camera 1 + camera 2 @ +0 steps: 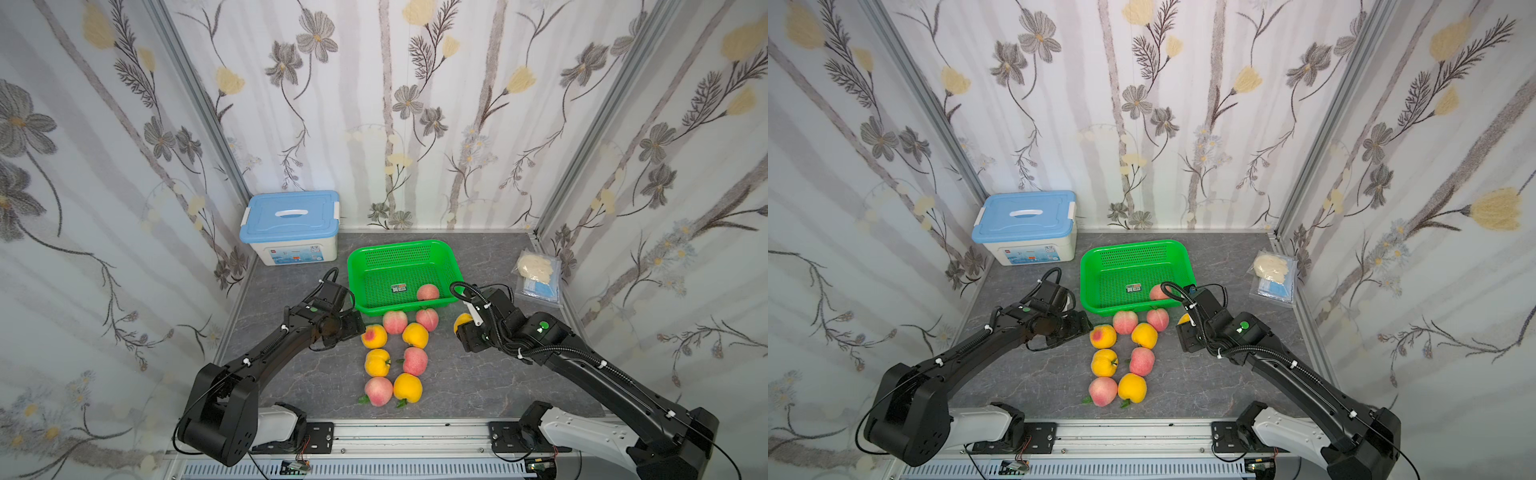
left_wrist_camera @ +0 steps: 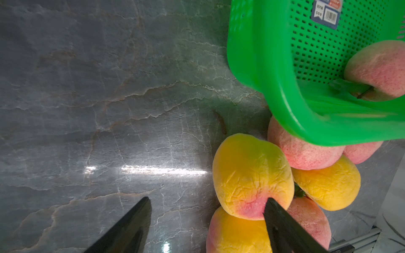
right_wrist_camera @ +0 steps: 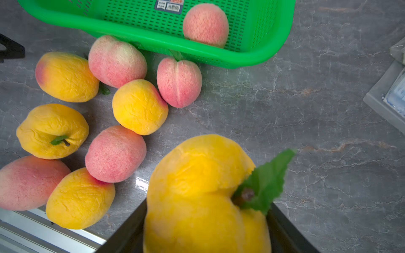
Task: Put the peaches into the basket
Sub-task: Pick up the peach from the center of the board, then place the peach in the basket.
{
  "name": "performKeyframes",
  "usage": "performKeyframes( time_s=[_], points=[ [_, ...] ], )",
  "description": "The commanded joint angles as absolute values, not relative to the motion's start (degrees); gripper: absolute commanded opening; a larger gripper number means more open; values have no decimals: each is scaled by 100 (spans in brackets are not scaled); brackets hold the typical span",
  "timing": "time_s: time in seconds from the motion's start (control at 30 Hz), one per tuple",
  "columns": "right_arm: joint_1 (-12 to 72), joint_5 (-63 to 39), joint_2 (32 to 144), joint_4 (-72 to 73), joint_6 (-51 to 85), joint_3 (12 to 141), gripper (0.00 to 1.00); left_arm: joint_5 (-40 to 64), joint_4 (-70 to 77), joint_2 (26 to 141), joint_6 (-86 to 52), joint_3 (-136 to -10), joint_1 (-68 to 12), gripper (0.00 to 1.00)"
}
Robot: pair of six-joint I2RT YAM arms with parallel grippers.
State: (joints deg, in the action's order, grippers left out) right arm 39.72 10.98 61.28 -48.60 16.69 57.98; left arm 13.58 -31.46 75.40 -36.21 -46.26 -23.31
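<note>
The green basket (image 1: 355, 266) (image 1: 1088, 266) stands mid-table with one pink peach (image 1: 427, 292) (image 3: 206, 24) inside, near its front wall. Several pink and yellow peaches (image 1: 414, 360) (image 1: 1144, 335) lie clustered on the table just in front of it. My right gripper (image 3: 208, 203) (image 1: 467, 328) is shut on a yellow peach (image 3: 197, 186) (image 1: 462, 321) with a green leaf, held off the table, right of the cluster and near the basket's front right corner. My left gripper (image 2: 208, 199) (image 1: 358, 324) is open, low at the cluster's left edge. One fingertip overlaps the blush of a yellow peach (image 2: 249, 175) (image 1: 374, 336).
A blue-lidded white box (image 1: 291, 226) stands at the back left. A clear bag of pale gloves and blue packets (image 1: 538, 274) lies by the right wall. Floral walls close in three sides. A metal rail (image 1: 395, 436) runs along the front.
</note>
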Motion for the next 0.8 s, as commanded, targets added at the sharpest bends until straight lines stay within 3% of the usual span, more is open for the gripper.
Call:
performKeyframes(
  time_s=[0.0, 0.77],
  points=[
    [3934, 1239, 6302, -4878, 1472, 6070, 46, 1338, -3127, 7591, -3631, -4683, -2333, 84],
    [3506, 1000, 8545, -4442, 980, 8265, 47, 1340, -3301, 7695, -3629, -4799, -2447, 84]
  ],
)
